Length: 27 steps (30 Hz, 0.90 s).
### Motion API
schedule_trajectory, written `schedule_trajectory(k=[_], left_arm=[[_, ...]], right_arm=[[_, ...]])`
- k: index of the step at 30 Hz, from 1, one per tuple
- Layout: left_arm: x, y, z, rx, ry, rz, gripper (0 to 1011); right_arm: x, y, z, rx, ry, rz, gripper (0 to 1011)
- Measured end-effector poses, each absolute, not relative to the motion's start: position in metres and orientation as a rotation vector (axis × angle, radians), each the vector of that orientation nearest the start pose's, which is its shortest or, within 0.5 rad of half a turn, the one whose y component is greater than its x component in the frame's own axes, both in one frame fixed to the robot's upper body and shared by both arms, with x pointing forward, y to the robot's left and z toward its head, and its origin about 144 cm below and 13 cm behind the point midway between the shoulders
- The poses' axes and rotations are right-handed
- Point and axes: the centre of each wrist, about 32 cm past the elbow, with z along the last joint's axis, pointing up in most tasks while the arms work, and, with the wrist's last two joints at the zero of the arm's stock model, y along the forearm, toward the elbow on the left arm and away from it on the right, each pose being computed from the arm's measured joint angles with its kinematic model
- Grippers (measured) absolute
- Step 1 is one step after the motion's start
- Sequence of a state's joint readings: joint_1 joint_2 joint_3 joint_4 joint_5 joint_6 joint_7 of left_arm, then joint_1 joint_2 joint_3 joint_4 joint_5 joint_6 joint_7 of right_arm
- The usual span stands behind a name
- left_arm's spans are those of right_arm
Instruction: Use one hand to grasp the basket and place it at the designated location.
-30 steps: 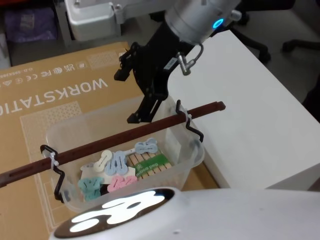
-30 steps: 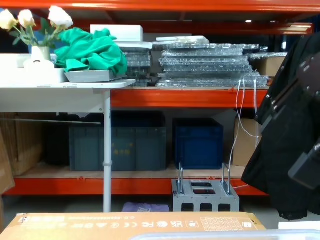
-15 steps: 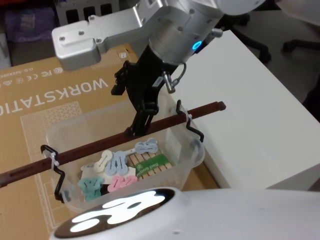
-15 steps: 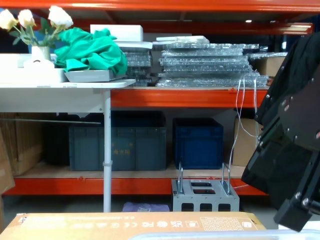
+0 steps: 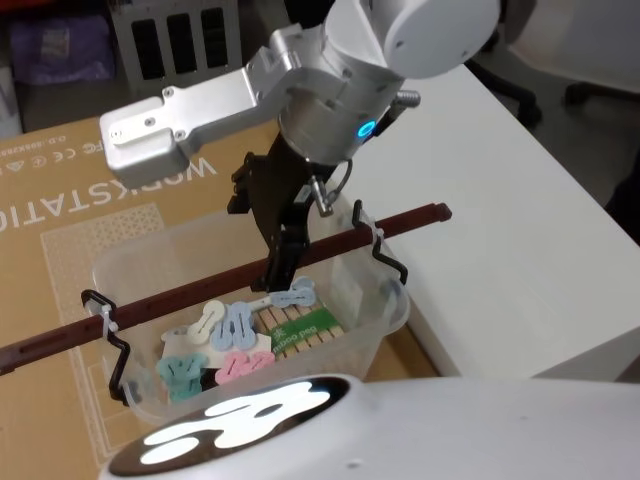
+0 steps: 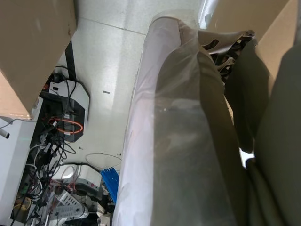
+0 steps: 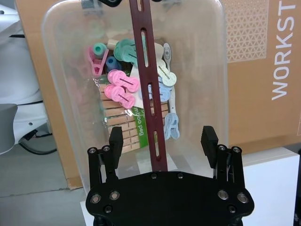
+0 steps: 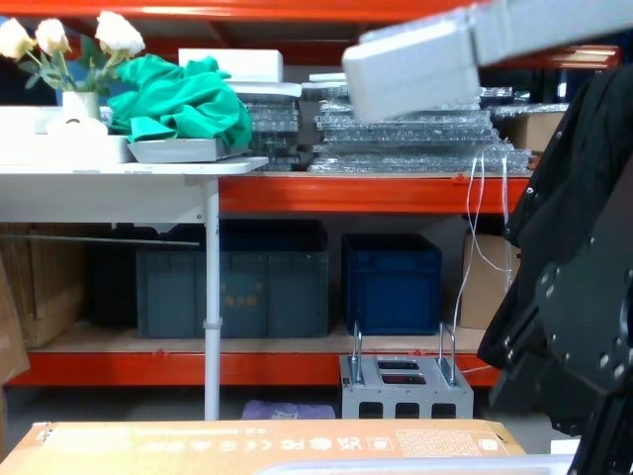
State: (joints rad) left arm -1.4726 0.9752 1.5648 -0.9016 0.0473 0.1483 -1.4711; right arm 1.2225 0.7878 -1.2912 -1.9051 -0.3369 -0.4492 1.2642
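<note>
Basket (image 5: 375, 320): translucent plastic tub at 6 to 7 o'clock in the head view. It stands on a flat cardboard box (image 5: 60, 220). Its 3 o'clock end lies just beside the edge of the white table (image 5: 500, 200).

Handle (image 5: 200, 290): a reddish-brown slotted bar running lengthwise over the tub and projecting past both ends. Black wire hooks (image 5: 385, 255) carry it at each end. A white tie (image 5: 108, 325) is visible at the 9 o'clock end.

Contents: a pack of wooden pegs with a green label (image 5: 300, 330) lies toward the 3 o'clock half of the floor. Loose pastel plastic pegs (image 5: 235, 325) in white and pale blue lie on and beside the pack. Pink pegs (image 5: 243, 365) and teal pegs (image 5: 180, 372) lie nearest 6 o'clock. The right wrist view confirms the same load under the bar (image 7: 148, 80): wooden pack (image 7: 120, 125) and pink pegs (image 7: 122, 87).

Right gripper (image 5: 280, 272): it reaches down from 12 o'clock to about the middle of the bar's length. In the right wrist view the gripper (image 7: 162, 140) has its fingers (image 7: 115, 140) spread wide, one on each side of the bar with clear gaps. The jaws straddle the handle without pinching it.
</note>
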Motion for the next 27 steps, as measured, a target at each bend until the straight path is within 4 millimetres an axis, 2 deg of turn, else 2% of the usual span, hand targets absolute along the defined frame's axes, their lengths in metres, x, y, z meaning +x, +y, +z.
schedule_trajectory(k=[19, 27], left_arm=[[0.616, 0.496, 1.396, 1.629, 0.165, 0.178, 0], [0.616, 0.496, 1.396, 1.629, 0.165, 0.178, 0]], right_arm=[[0.498, -0.133, 1.375, -1.138, -1.388, 0.880, 1001], [0.501, -0.130, 1.369, -1.154, -1.380, 0.890, 1001]])
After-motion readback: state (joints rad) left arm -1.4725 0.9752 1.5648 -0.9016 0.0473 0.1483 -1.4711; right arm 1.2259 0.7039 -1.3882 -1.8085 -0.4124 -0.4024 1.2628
